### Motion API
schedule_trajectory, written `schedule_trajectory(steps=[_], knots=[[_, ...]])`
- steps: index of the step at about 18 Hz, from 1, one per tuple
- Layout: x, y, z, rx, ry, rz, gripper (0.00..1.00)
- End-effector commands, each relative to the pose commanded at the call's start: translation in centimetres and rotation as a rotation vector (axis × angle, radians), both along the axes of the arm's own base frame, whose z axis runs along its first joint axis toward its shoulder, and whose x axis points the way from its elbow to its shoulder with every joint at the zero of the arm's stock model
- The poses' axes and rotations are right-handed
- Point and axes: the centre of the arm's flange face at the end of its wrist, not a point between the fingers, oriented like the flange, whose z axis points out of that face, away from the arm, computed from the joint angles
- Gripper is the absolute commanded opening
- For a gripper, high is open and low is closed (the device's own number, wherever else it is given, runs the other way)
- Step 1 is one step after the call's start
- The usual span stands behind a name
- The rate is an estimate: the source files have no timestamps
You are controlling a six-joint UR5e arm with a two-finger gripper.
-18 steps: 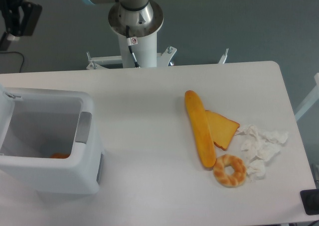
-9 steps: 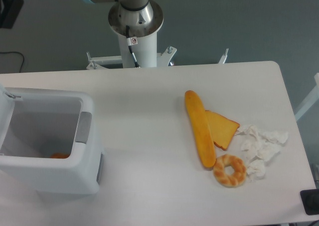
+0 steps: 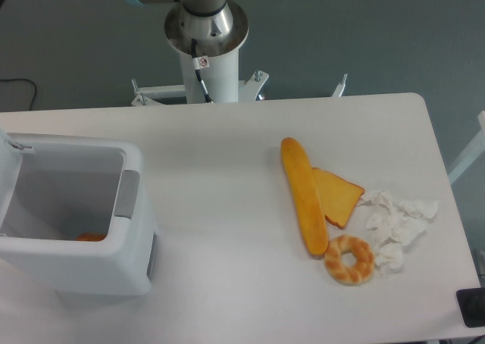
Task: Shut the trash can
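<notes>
Standing at the table's (image 3: 227, 154) near-left corner, the bin (image 3: 76, 268) gapes open, something orange (image 3: 91, 237) on its floor. Its lid (image 3: 6, 158) is swung up at the left edge of view, hinge on the left, grey tab (image 3: 126, 193) on the right rim. The gripper is out of view, so its opening cannot be told; only the arm's base (image 3: 204, 37) shows, behind and right of the bin. Right of it lie a baguette (image 3: 304, 195), toast (image 3: 339, 195), a bagel (image 3: 349, 259) and crumpled paper (image 3: 397, 226).
</notes>
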Motion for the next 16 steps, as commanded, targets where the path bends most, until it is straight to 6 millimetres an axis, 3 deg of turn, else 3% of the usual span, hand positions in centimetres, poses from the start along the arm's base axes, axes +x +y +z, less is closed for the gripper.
schedule_trajectory(steps=[10,16], knots=[[4.0,0.3,-0.4,-0.008,-0.015,-0.082,1.0],[4.6,0.6,-0.6,-0.004,-0.052,-0.119,1.0]])
